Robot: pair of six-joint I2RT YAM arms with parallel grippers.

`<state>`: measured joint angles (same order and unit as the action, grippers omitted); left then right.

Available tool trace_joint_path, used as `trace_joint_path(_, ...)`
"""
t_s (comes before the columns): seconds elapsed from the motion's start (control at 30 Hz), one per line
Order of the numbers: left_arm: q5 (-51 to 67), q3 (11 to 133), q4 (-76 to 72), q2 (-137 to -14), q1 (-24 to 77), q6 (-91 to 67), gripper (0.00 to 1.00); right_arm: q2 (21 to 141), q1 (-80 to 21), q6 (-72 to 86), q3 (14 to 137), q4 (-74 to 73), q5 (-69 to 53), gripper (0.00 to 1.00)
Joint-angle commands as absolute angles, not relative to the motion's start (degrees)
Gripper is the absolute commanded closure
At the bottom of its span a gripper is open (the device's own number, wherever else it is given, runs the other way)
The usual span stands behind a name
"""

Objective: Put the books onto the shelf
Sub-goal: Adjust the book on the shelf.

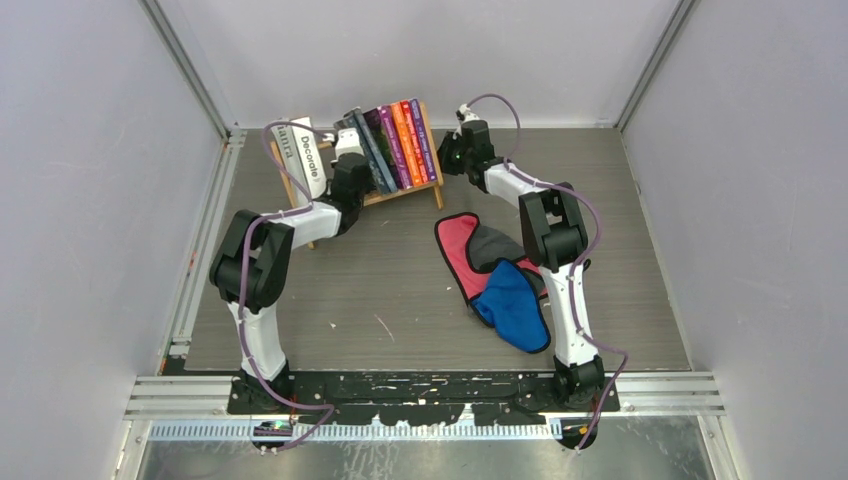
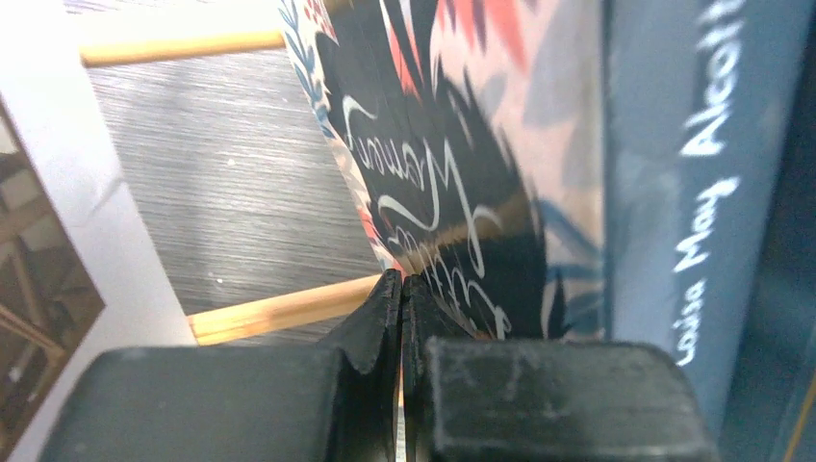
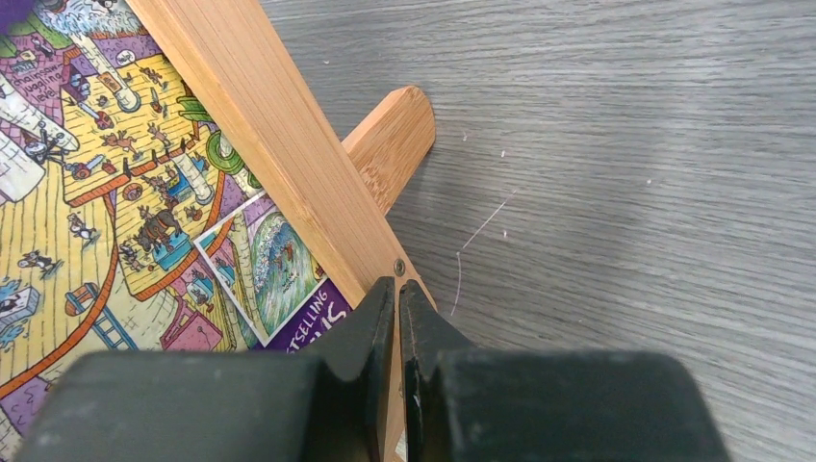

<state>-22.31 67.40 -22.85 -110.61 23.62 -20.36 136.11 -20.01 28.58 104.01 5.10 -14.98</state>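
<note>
While the left gripper is pressed together, the pink-floral book stands at its tips.

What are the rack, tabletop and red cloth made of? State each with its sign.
Rack: light wood, perhaps bamboo, smooth; fine straight grain and a screw show.
Tabletop: grey wood-look board, likely laminate, matte; even streaks.
Red cloth: soft fabric; lies limp and creased.

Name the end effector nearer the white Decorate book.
Left. Left end effector sits just beside the white Decorate book; right end effector is at the light-wood rack's far end.
</note>
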Motion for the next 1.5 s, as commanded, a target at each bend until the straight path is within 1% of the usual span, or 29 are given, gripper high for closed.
trace_joint_path(0.0,-29.71,70.81,-26.79,-107.96,23.93,-19.02,1.0,131.77,-23.21,28.74,105.54,6.15,-21.14,0.87)
trace_joint_path(0.23,-38.59,73.38,-26.92,-109.51,23.92,-18.12,1.0,132.34,-22.95,28.65,106.33,5.81,-21.52,0.87)
trace_joint_path(0.37,-41.37,76.54,-26.54,-111.51,23.9,-17.08,1.0,132.6,-22.69,28.56,106.67,5.71,-21.58,0.87)
trace_joint_path(0.73,-46.99,86.22,-15.55,-117.22,23.61,-20.86,1.0,133.79,-22.15,28.56,108.4,5.1,-22.39,0.87)
trace_joint_path(0.93,-47.65,87.1,-8.65,-117.31,22.12,-28.41,1.0,134.49,-21.98,28.41,109.54,4.75,-22.5,0.87)
trace_joint_path(1.17,-50.87,91.85,-0.68,-119.83,21.26,-37.06,1.0,135.0,-21.98,28.5,110.0,4.74,-22.76,0.87)
trace_joint_path(1.37,-48.86,92.28,-0.18,-120.63,19.8,-41.27,1.0,135.39,-21.91,28.29,109.95,4.82,-22.76,0.87)
trace_joint_path(1.47,-46.59,88.7,-6.41,-119.84,19.51,-40.5,1.0,135.37,-21.91,28.48,109.79,5.05,-22.85,0.87)
